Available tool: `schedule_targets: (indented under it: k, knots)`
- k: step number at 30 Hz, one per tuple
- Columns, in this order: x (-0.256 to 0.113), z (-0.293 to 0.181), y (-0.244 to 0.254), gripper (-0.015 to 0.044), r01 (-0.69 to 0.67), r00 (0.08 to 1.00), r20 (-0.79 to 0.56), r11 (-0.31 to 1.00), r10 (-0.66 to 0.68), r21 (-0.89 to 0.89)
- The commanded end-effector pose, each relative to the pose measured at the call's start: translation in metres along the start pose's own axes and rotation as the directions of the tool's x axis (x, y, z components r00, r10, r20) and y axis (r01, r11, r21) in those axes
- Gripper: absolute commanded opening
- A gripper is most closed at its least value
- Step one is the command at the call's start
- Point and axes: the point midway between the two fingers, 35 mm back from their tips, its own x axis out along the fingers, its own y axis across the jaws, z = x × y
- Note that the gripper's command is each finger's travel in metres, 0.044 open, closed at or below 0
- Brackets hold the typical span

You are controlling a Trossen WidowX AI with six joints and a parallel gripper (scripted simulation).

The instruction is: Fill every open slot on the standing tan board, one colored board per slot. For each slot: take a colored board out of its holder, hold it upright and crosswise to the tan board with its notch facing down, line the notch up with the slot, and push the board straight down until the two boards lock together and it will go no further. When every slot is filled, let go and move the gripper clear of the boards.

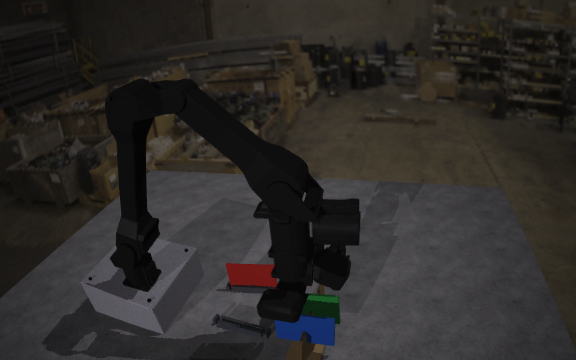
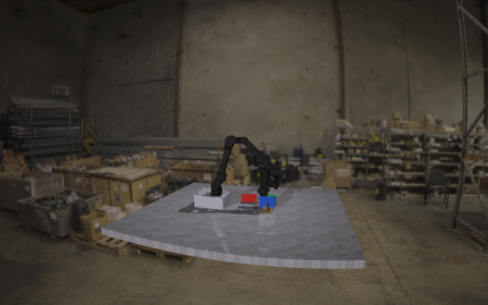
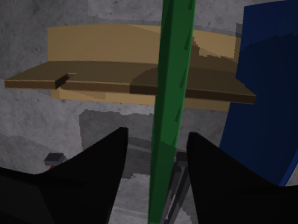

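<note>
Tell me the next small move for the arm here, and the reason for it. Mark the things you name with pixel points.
Probably raise the gripper point(image 3: 157, 137) straight up, clear of the green board point(image 1: 322, 308) point(image 2: 271, 195) point(image 3: 172, 90). Its fingers stand apart on either side of that board, which already sits crosswise on the tan board point(image 3: 105, 75), while the red board point(image 1: 251, 275) point(image 2: 249, 198) still waits and one slot shows open.

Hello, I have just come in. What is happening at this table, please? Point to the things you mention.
A robot arm is fitting colored boards across a standing tan board point(image 3: 107, 75). Its gripper point(image 3: 157, 137) is open around the green board point(image 1: 324, 307) point(image 3: 172, 90). The blue board point(image 1: 310, 330) point(image 2: 268, 201) point(image 3: 265, 90) also stands across it. The red board point(image 1: 250, 275) point(image 2: 249, 197) is in a holder, and one slot is open.
</note>
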Motion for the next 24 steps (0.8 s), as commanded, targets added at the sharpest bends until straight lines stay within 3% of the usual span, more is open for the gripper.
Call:
schedule_targets:
  k: [1,4,15,24]
  knots:
    - [-0.027,0.003,0.0,0.0165,0.0,1.0,0.003,1.0,0.0,-0.001]
    - [-0.072,0.001,0.0,0.0165,0.002,1.0,0.004,1.0,-0.002,-0.003]
    - [-0.09,0.008,0.004,0.0185,-0.004,0.999,0.052,1.0,0.004,-0.005]
    - [-0.109,-0.082,0.069,0.0185,-0.012,1.0,0.013,0.995,0.014,-0.103]
